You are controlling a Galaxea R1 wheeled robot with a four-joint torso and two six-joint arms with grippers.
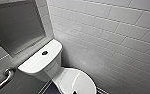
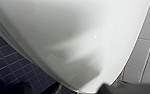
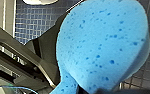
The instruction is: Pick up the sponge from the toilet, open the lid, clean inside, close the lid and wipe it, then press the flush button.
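Sponge (image 3: 101, 47): blue, porous; was clamped in the right gripper (image 3: 74, 72) above the tiled floor (image 3: 36, 22). Judged soft, light, squashy; best pinched at its narrow end, leaving the broad face free. Toilet (image 1: 44, 61) lid (image 1: 77, 81): down, glossy, likely slippery.

Bathroom, white toilet (image 1: 53, 67) in tiled corner (image 1: 103, 37), grab rail (image 1: 2, 81), mirror (image 1: 16, 27)

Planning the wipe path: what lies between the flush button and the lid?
In the head view, just bare white tank top and tank front lie between the flush button and the lid; nothing rests there.
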